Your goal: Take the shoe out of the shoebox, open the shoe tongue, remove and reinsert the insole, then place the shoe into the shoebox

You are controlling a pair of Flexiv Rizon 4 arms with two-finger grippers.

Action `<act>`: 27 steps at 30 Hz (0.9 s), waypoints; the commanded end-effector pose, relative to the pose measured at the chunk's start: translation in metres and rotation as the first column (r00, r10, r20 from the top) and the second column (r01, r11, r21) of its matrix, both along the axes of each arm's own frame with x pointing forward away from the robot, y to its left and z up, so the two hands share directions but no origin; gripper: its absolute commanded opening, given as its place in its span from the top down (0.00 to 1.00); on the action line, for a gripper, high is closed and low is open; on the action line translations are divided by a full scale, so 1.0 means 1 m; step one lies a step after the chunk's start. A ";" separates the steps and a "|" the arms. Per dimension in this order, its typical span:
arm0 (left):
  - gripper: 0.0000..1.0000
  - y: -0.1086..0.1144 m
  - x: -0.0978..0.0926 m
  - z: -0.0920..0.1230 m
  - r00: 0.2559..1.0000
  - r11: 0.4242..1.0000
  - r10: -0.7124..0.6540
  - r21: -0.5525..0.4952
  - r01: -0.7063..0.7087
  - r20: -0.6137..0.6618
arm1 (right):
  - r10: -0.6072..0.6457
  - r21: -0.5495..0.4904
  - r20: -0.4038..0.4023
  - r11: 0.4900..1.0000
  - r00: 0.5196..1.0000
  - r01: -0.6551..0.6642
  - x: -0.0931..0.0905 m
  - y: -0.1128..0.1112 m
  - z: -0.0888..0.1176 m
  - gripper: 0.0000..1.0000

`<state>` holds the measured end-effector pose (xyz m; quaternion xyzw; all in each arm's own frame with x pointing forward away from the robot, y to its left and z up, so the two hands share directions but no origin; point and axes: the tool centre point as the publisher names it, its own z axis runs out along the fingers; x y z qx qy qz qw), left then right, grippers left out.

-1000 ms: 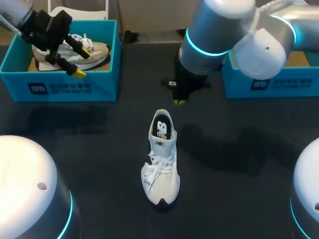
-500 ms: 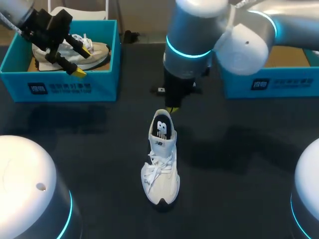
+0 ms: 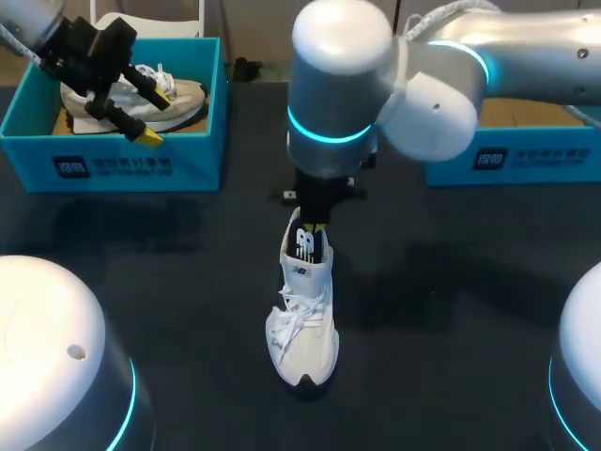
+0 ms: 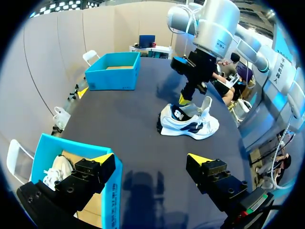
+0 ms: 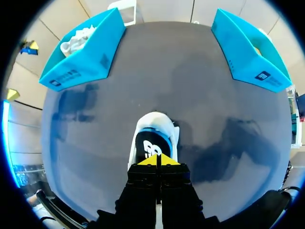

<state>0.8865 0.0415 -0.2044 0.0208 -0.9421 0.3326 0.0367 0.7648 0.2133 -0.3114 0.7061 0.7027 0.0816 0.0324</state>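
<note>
My right hand (image 5: pixel 158 161) sat pinched narrow at the heel opening of the shoe (image 3: pixel 302 310), which stood upright mid-way across the counter (image 3: pixel 451 376). Risk: closed tips could skid off the insole (image 5: pixel 148 144) and topple the shoe.

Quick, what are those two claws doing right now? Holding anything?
Left gripper: open, holding nothing, above the shoebox.
Right gripper: closed, nothing visibly held, tips at the heel of the shoe.
</note>
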 end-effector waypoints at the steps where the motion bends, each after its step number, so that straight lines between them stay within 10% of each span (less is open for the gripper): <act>1: 0.00 0.001 0.000 0.001 1.000 1.000 -0.002 0.002 0.002 -0.001 | -0.003 0.006 -0.009 1.000 1.000 0.003 -0.005 0.006 -0.014 1.00; 27: 0.00 0.001 0.000 0.001 1.000 1.000 -0.002 0.002 0.002 -0.001 | 0.057 0.056 -0.110 0.997 0.992 -0.051 -0.026 0.011 -0.067 1.00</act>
